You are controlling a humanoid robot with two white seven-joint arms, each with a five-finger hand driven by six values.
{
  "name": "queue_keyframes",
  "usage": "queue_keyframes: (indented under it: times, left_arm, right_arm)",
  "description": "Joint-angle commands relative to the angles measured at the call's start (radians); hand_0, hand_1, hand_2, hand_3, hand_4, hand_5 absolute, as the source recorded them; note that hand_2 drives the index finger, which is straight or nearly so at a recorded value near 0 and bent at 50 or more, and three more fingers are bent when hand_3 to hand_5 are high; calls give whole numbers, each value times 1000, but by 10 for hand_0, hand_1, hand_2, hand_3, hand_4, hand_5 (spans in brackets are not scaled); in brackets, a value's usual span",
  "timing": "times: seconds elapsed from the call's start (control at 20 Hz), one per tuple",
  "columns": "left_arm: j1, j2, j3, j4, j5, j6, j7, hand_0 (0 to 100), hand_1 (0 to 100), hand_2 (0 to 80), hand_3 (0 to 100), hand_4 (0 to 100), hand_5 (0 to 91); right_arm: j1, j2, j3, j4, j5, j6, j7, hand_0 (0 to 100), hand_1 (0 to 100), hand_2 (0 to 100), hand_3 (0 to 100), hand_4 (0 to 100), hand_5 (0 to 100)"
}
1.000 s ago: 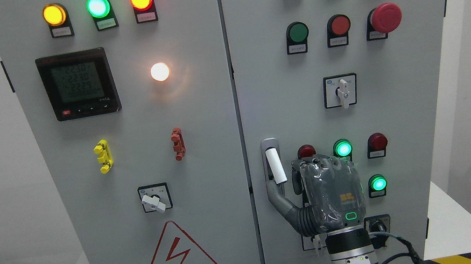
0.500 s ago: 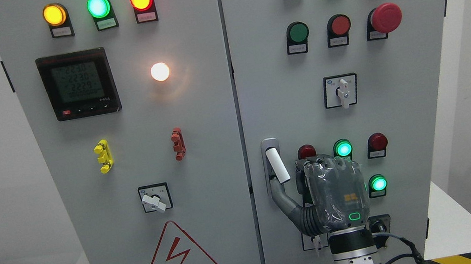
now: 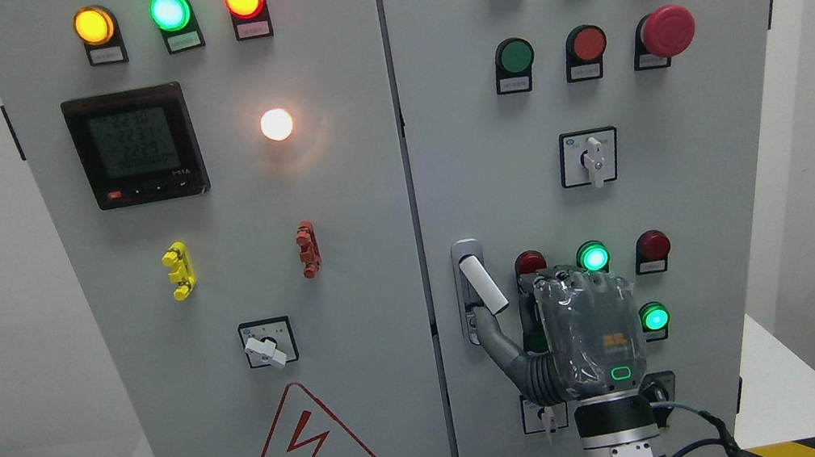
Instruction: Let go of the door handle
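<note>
the door handle [image 3: 481, 287] is set at the left edge of the right-hand cabinet door [image 3: 496, 165], just beside the seam between the two doors, so that the latch can be worked close to the closing edge. its white lever is seen tilted, the lower end swung out to the right of its metal backplate. just beneath that lower end the thumb [image 3: 503, 348] of the right hand [image 3: 584, 335] is placed, touching or nearly touching the lever; contact cannot be told for certain. the other fingers [image 3: 548, 288] are held curled into a fist, to the right of the lever and not wrapped around it, so nothing is gripped. such a pose is judged to suit letting go: the lever is no longer enclosed, and only the thumb remains to be drawn clear. behind the knuckles a green lamp [image 3: 593, 257] is partly approached but not covered. the left hand is not seen.
</note>
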Motion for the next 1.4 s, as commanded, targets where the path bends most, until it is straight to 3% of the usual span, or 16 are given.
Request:
queue_keyframes:
  times: [0.0,1.35]
  left_arm:
    - [0,0,-14,20,0,-1,-1,120,389,0,0,0,0]
    - [0,0,-15,20,0,-1,-1,120,389,0,0,0,0]
  right_arm:
    - [1,1,-17,-11,0,-2,3,430,514,912,1000,939,1000]
    - [-1,-5,-48,-31,-3,-3,0,413,550,918,1000,941,1000]
